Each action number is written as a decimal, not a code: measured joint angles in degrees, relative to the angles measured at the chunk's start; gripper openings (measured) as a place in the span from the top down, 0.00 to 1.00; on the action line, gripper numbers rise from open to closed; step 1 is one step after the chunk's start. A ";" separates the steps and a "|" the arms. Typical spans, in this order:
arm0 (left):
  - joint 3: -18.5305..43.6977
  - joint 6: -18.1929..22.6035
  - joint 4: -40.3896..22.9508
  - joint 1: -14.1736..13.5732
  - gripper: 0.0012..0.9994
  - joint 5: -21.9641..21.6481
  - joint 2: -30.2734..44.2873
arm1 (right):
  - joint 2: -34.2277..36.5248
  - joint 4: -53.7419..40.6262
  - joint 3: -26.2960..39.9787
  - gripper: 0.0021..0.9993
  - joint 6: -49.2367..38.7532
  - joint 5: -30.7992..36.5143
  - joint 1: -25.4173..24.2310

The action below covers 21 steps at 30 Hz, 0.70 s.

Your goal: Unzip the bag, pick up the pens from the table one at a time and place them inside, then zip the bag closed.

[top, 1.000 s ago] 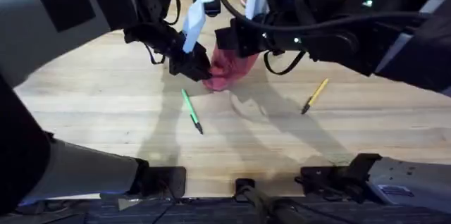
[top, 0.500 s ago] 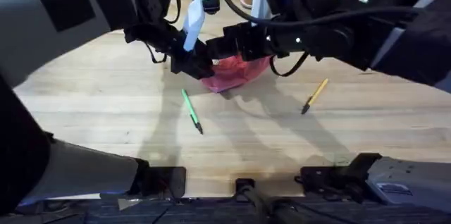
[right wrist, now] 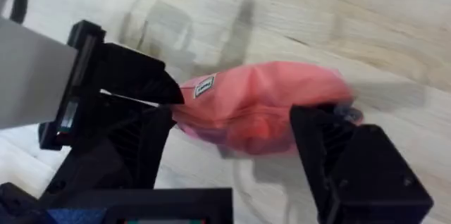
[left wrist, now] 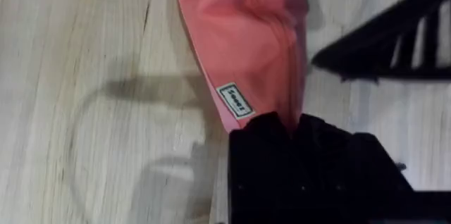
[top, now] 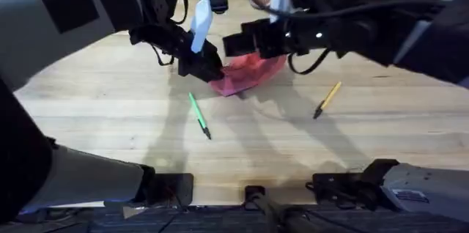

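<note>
Pink-red bag (top: 248, 72) with small white label (left wrist: 235, 100). Green pen (top: 199, 116), yellow-orange pen (top: 327, 100), both black-tipped. Pale wood-grain table (top: 110, 101).

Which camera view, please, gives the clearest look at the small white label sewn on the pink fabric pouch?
The left wrist view: the small white label sits near the middle, unobstructed, on the pink fabric pouch just beyond the left gripper. The right wrist view shows it smaller, beside that gripper. In the overhead view the pouch appears between the arms, the label too small to tell.
</note>
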 joint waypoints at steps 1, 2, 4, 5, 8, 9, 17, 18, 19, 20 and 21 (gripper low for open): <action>0.00 -0.02 0.16 0.00 0.96 0.49 0.00 | -0.74 -0.26 0.00 0.00 -0.24 -0.01 -0.60; 0.02 -0.01 0.58 -0.10 0.96 1.08 0.00 | -1.95 -0.63 0.00 0.00 -0.38 0.11 -1.30; 0.12 -0.02 0.69 -0.33 0.96 1.26 0.00 | -4.96 -2.31 0.00 0.00 -0.74 0.97 -2.69; 0.12 0.00 0.64 -0.33 0.96 1.26 0.00 | -6.60 -3.30 0.00 0.00 -0.91 1.67 -3.60; 0.11 0.00 0.61 -0.33 0.96 1.28 0.00 | -10.67 -5.13 0.02 0.00 -1.13 3.92 -6.61; 0.13 -0.02 0.57 -0.33 0.96 1.28 0.00 | -11.82 -5.45 0.02 0.00 -1.21 4.65 -7.74; 0.13 0.00 0.52 -0.33 0.96 1.44 0.00 | -14.05 -5.79 0.02 0.00 -1.35 6.49 -11.29; 0.13 0.00 0.52 -0.33 0.96 1.43 0.00 | -14.06 -5.79 0.02 0.00 -1.35 6.49 -11.29; 0.11 0.00 0.50 -0.33 0.96 1.44 0.00 | -14.05 -5.78 0.02 0.00 -1.35 6.49 -11.29; 0.11 0.00 0.50 -0.33 0.96 1.44 0.00 | -14.05 -5.86 0.02 0.00 -1.37 6.49 -11.29; 0.11 -0.01 0.50 -0.33 0.96 1.44 0.00 | -14.05 -6.01 0.02 0.00 -1.35 6.47 -11.29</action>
